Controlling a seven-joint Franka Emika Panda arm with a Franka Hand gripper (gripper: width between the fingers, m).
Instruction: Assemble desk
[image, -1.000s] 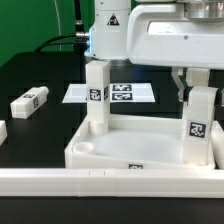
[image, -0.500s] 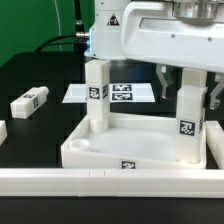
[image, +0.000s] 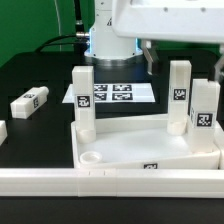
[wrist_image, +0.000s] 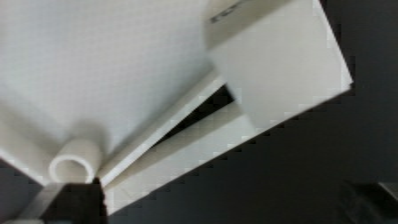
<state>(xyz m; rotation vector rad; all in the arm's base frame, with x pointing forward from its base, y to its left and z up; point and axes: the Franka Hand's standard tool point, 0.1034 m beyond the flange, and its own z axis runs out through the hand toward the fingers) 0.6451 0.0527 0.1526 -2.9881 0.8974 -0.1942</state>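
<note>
Now you see the tabletop (image: 130, 150) lying against the long white rail (image: 110, 180) at the near edge, with three legs standing in it: one at the exterior view's left (image: 85, 102), two at its right (image: 179, 95) (image: 204, 120). A loose leg (image: 30, 103) lies on the black table (image: 40, 75), far left. The marker board (image: 115, 96) lies behind. The claw is open; the wrist view shows only white surfaces.

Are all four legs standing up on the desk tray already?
No: in the exterior view only three legs stand upright on the tabletop, and another leg lies loose on the black table.
</note>
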